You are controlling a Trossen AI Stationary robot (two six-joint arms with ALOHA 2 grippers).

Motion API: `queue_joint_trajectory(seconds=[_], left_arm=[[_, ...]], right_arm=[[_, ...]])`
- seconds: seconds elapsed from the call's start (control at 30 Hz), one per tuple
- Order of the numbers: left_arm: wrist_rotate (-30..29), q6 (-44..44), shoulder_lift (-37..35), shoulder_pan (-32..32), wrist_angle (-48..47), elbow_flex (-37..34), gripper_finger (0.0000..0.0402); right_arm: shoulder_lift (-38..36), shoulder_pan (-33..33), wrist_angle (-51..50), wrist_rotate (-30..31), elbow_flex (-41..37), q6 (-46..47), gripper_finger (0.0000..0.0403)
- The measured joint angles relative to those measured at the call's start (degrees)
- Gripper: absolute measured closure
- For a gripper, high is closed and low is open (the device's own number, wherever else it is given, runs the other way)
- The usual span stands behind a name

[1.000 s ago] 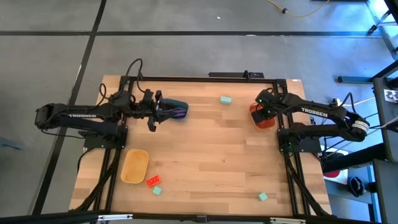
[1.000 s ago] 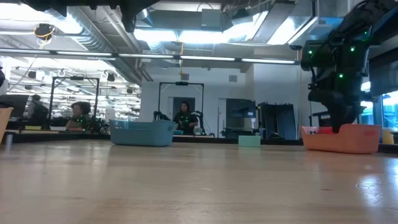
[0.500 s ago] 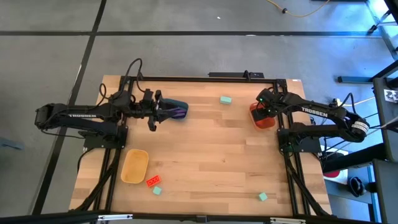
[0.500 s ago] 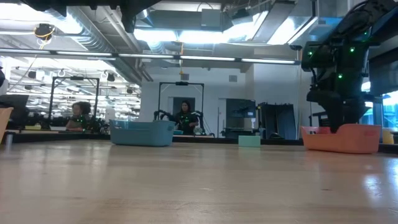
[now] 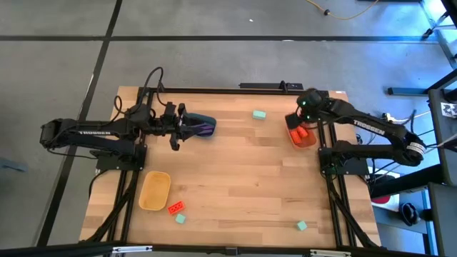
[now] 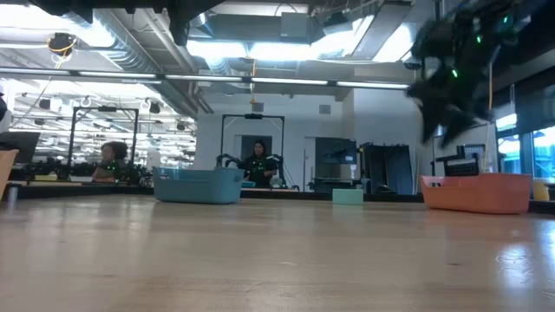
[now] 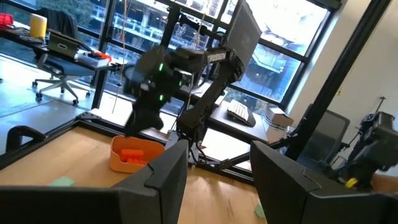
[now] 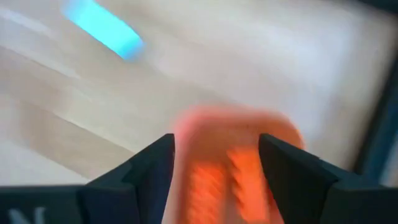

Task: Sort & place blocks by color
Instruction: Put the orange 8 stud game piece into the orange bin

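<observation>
Table point(image 5: 235, 171): pale wooden top seen from above, dark arm mounts at its left and right edges.
Left arm point(image 5: 93, 132): reaches in level from the left edge, along the far part of the table.
Right arm point(image 5: 364, 128): reaches in from the right edge, its wrist raised over the orange tub.
Yellow tub point(image 5: 154, 190): near the left front of the table, well apart from the other tubs.
Blue tub point(image 5: 203, 126): far left of centre, purple blocks point(image 5: 207, 130) inside it.
Orange tub point(image 5: 303, 135): far right part of the table, orange-red blocks point(image 5: 300, 133) lying inside; the left wrist view shows them on its floor.
Left gripper point(image 5: 187, 128): held level high above the table, fingers point(image 7: 163, 180) parted with a clear gap between them, nothing in them.
Right gripper point(image 6: 447, 117): lifted clear above the orange tub, fingers point(image 8: 149, 165) spread apart and empty, the tub and its blocks showing between them.
Loose orange-red block point(image 5: 176, 208): just in front of the yellow tub.
Mint-green block by the yellow tub point(image 5: 180, 218): just beside the loose orange-red block.
Mint-green block at the back point(image 5: 259, 114): between the blue and orange tubs.
Mint-green block at front right point(image 5: 302, 225): alone, well apart from everything else.
</observation>
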Motion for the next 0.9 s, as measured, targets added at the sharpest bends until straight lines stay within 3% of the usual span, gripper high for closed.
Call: queue_joint_trajectory(seconds=[0.27,0.53,0.67,0.9], left_arm=[[7.28,-2.89,0.00,0.00,0.09,0.00,0.0236],[9.28,-2.99,0.00,0.00,0.11,0.00,0.0236],[7.33,-2.87,0.00,0.00,0.09,0.00,0.0236],[-2.05,-2.56,0.00,0.00,0.02,0.00,0.0236]], right_arm=[[-5.70,1.14,19.38,-10.22,3.40,-6.33,0.0170],[-7.51,1.18,29.30,-27.61,3.39,-6.48,0.0170],[-7.55,1.44,29.72,-29.79,3.34,-6.55,0.0170],[-7.51,3.80,35.92,-28.98,1.67,-7.55,0.0170]])
